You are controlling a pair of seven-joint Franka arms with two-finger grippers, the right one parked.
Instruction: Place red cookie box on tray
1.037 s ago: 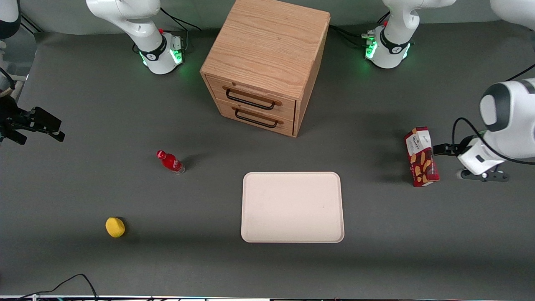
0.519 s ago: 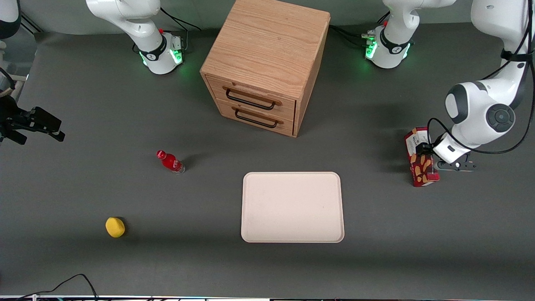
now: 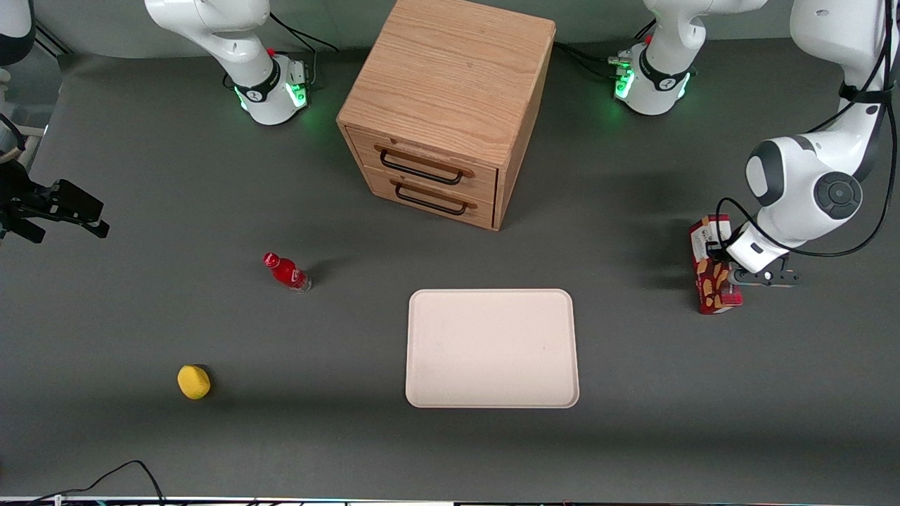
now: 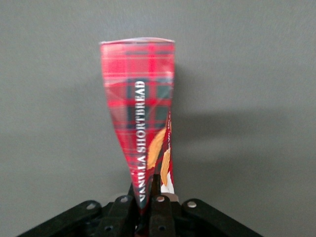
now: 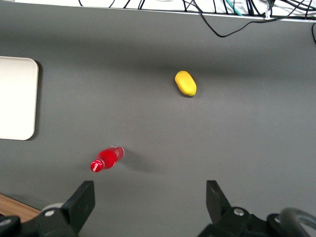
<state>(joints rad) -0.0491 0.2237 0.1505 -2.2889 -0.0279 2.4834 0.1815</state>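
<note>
The red cookie box (image 3: pixel 711 294) stands on its narrow side on the grey table, toward the working arm's end, level with the tray's farther edge. My left gripper (image 3: pixel 724 263) is at the box's middle, shut on it. In the left wrist view the tartan box (image 4: pixel 140 108) runs away from the gripper (image 4: pixel 146 202), pinched between the two black fingers (image 4: pixel 160 210). The cream-white tray (image 3: pixel 492 348) lies flat near the table's middle, nearer to the front camera, with nothing on it. Its corner shows in the right wrist view (image 5: pixel 17 98).
A wooden two-drawer cabinet (image 3: pixel 450 105) stands farther from the camera than the tray. A small red bottle (image 3: pixel 285 271) and a yellow object (image 3: pixel 193 381) lie toward the parked arm's end. Bare grey table separates the box from the tray.
My left gripper came in from the table's end to the box and closed on it. The box has shifted slightly and turned, so it looks narrower now.
</note>
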